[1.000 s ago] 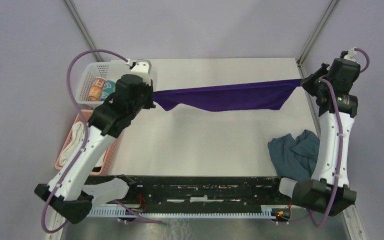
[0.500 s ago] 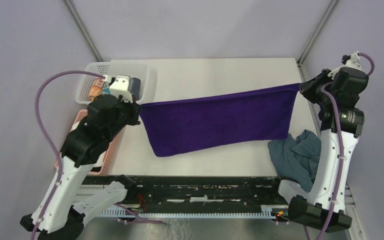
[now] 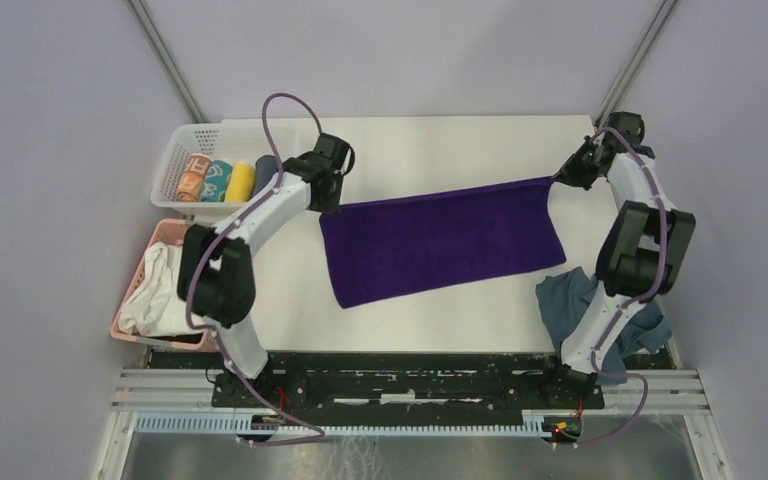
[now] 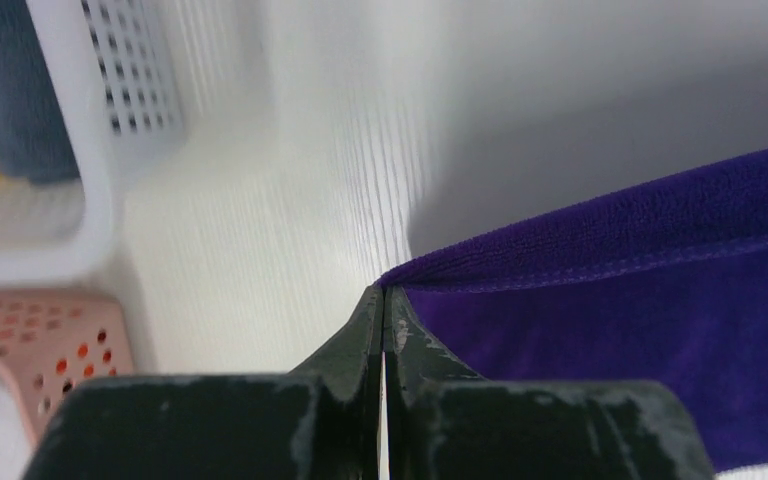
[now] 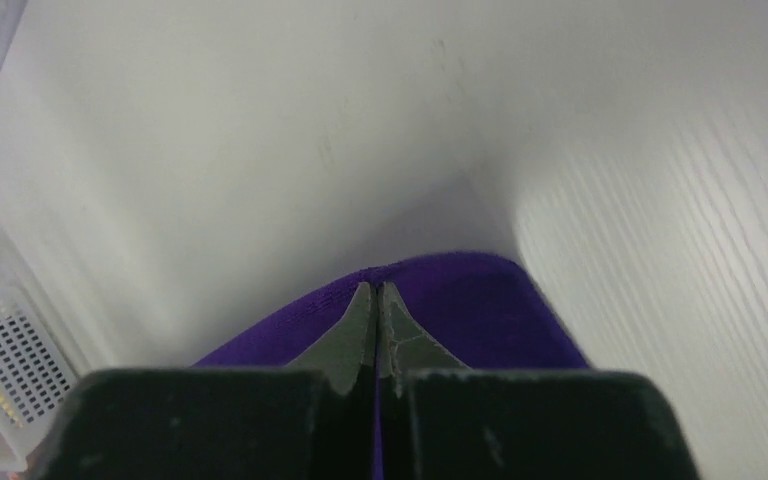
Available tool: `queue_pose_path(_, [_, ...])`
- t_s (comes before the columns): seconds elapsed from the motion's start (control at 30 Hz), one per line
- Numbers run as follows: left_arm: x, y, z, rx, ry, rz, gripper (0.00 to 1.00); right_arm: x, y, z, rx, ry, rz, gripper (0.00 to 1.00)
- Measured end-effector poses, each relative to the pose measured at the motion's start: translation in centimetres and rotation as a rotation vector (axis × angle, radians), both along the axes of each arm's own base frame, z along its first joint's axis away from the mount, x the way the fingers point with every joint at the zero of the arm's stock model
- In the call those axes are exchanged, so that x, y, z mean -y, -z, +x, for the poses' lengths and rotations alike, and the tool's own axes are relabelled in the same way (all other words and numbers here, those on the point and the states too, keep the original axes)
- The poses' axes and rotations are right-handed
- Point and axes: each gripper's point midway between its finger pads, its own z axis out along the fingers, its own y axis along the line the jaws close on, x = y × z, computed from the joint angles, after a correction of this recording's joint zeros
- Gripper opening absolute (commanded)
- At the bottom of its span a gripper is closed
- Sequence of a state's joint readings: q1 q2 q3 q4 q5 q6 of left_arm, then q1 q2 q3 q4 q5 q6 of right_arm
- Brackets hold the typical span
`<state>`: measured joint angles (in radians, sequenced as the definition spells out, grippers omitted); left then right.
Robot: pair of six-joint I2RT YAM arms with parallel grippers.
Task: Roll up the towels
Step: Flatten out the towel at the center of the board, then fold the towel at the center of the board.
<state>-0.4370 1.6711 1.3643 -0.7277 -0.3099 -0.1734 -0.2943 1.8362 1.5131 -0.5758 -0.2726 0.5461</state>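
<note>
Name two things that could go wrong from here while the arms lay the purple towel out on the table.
1. The left fingers and the right fingers pinch only the far corner tips of the purple towel. A tug might pull one corner free and let the cloth bunch.
2. The crumpled grey towel lies close to the purple towel's near right corner and beside the right arm, so it may get dragged along.
</note>
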Motion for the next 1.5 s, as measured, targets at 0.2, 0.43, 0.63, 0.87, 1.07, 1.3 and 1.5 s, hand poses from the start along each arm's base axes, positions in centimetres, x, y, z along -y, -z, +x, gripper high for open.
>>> queue_pose_path(0.2, [-0.7,3.3,8.6,-0.002,-0.06,0.013,0.03,0.4,6.0,6.4,-0.03,-0.032,0.039,0.0])
queue_pose_path(0.43, [-1.1,2.2,13.0,0.072,-0.04,0.022,0.03,0.4,5.2,10.8,0.058,-0.07,0.047,0.01])
queue_pose_path(0.63, [-1.9,1.4,14.2,0.116,-0.036,0.026,0.03,-0.1,3.8,11.8,0.112,-0.099,0.058,0.01])
queue_pose_path(0.87, [-2.0,2.8,13.1,0.088,-0.018,0.018,0.03,-0.3,4.9,10.2,0.079,-0.111,0.043,0.0])
queue_pose_path(1.07, [-2.6,3.9,9.3,0.022,-0.001,0.014,0.03,-0.5,6.0,6.3,-0.002,-0.102,0.017,0.01])
queue_pose_path(1.3, [-2.1,1.5,6.4,0.027,0.006,-0.037,0.03,0.3,5.2,3.0,-0.036,-0.08,-0.038,0.0])
queue_pose_path(1.5, [-1.0,2.5,2.1,-0.034,0.004,-0.077,0.03,0.9,6.8,0.6,-0.096,-0.06,-0.068,0.01])
